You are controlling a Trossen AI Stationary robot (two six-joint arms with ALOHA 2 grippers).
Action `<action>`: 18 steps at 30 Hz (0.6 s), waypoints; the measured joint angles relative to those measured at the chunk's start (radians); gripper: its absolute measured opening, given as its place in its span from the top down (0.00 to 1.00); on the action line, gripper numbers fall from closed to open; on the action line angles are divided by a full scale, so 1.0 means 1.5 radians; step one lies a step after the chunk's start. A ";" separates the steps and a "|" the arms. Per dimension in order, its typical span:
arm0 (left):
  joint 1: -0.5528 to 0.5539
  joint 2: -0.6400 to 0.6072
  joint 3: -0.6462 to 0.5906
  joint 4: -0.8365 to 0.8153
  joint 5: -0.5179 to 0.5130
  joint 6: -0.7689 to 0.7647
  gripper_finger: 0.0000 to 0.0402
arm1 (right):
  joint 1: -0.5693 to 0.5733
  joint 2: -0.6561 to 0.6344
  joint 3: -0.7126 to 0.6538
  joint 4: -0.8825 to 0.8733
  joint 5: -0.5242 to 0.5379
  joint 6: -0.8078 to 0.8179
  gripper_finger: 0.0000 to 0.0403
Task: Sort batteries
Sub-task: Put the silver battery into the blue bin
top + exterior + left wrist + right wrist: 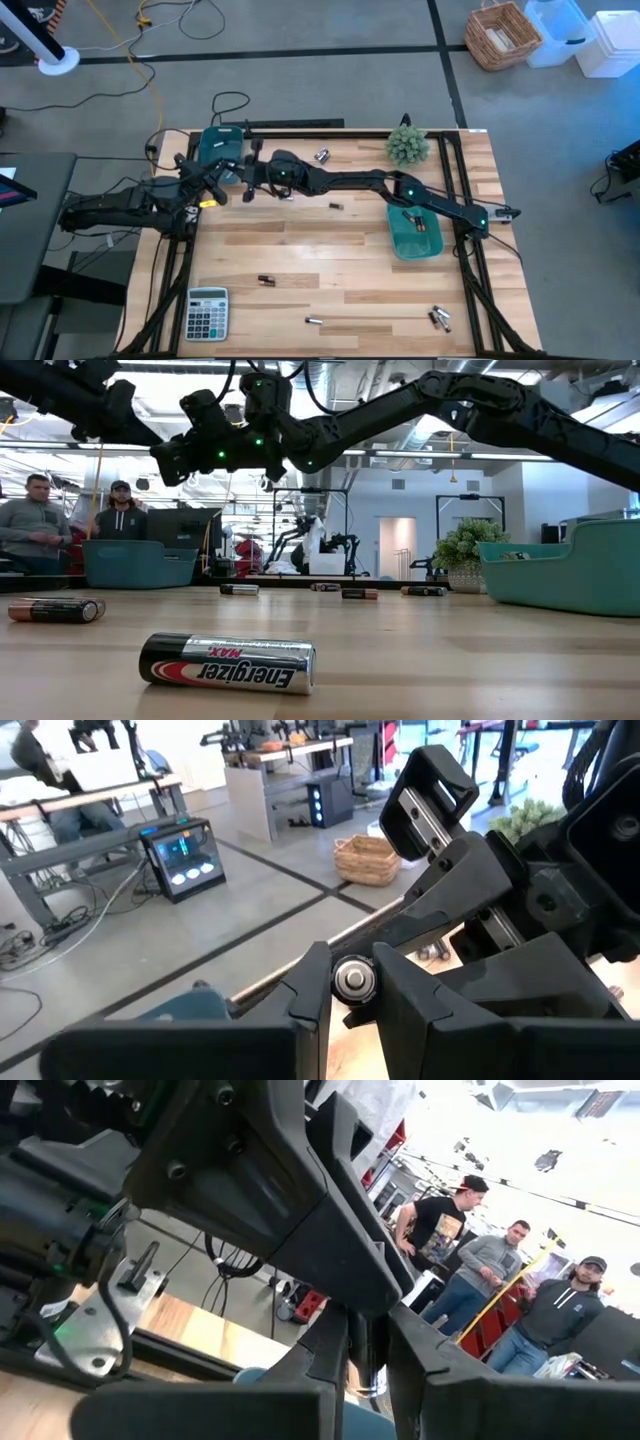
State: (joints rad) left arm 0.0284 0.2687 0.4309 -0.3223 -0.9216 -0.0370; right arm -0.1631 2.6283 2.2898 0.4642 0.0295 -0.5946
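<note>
Midway, left gripper [352,1005] and right gripper [368,1350] both pinch one battery [353,978]; next, one must release.

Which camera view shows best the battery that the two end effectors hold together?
The left wrist view: the battery shows end-on between the left end effector's fingers. The right wrist view shows only a sliver; high and low views hide it behind the arms.

"Energizer MAX" on nearest battery [227,662] (upside down)
</note>
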 joint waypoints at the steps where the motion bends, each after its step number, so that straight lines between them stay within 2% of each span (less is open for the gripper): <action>1: 0.000 0.000 0.000 0.014 -0.002 0.009 0.88 | 0.000 -0.001 0.000 0.001 0.001 0.002 0.84; 7: 0.001 0.000 0.000 0.051 -0.025 0.042 0.88 | 0.002 -0.002 0.001 -0.001 0.030 0.038 0.75; 18: 0.001 -0.001 0.001 0.068 -0.068 0.035 0.88 | -0.019 0.004 -0.002 -0.051 0.053 0.141 0.49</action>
State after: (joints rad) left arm 0.0296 0.2680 0.4324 -0.2203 -1.0231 0.0149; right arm -0.1915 2.6339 2.2871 0.3873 0.1086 -0.3833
